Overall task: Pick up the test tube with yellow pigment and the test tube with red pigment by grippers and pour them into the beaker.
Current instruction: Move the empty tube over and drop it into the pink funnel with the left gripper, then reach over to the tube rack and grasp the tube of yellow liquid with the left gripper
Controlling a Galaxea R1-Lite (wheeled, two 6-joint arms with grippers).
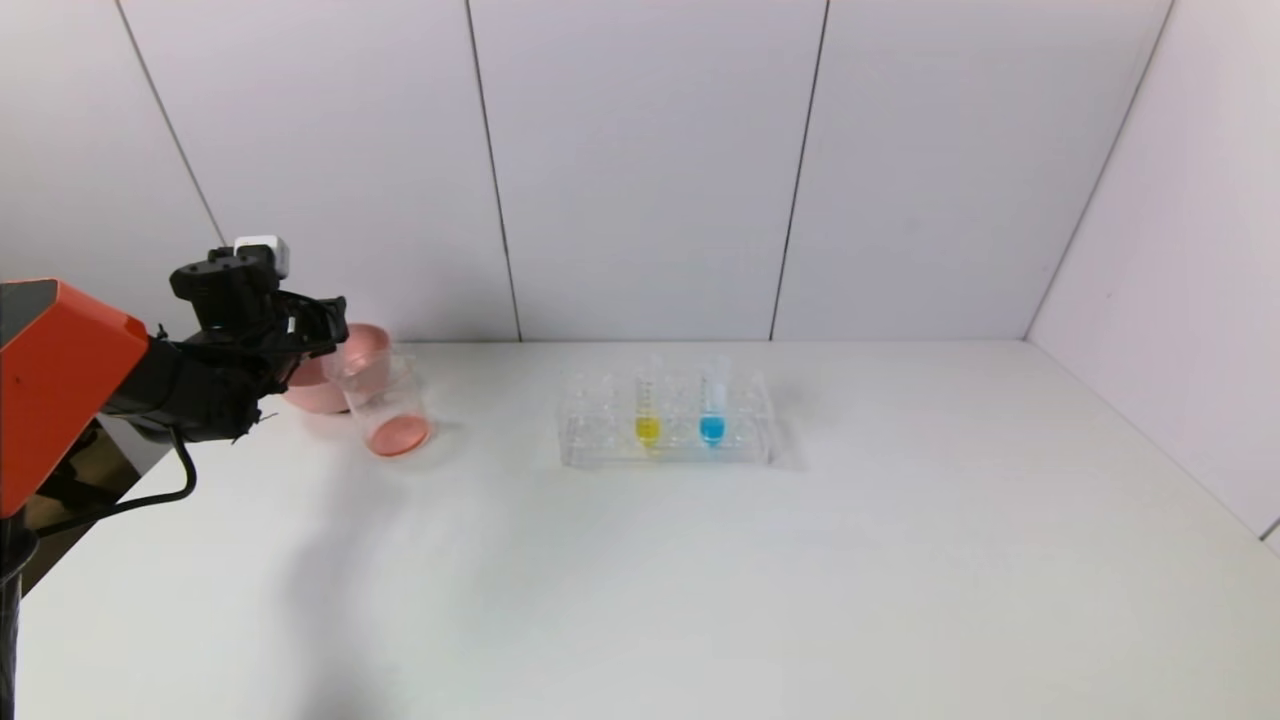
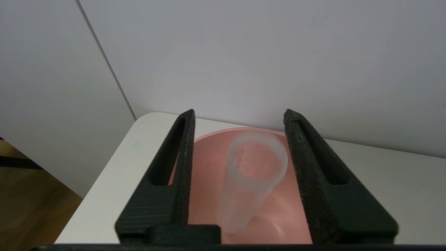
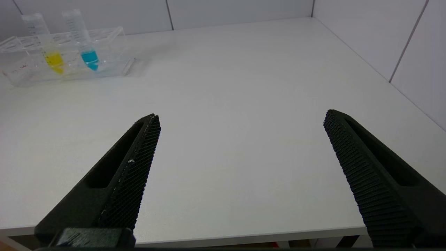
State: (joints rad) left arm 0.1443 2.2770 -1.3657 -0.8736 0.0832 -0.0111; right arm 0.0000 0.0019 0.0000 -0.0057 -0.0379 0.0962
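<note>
My left gripper (image 1: 335, 312) hangs over the pink bowl at the table's far left. In the left wrist view its jaws (image 2: 238, 115) stand apart. A clear, blurred tube (image 2: 251, 167) with no coloured liquid showing sits between them, touching neither, above the bowl's inside. The beaker (image 1: 390, 395) stands just right of the bowl with red liquid in its bottom. The yellow-tipped tube (image 1: 648, 410) stands upright in the rack and also shows in the right wrist view (image 3: 48, 45). My right gripper (image 3: 240, 116) is open and empty over the table's front edge.
The pink bowl (image 1: 368, 340) (image 2: 205, 167) sits by the back wall near the table's left edge. The clear rack (image 1: 600, 440) (image 3: 115, 62) stands mid-table and also holds a blue-tipped tube (image 1: 712, 410) (image 3: 83, 42). Walls close the back and right sides.
</note>
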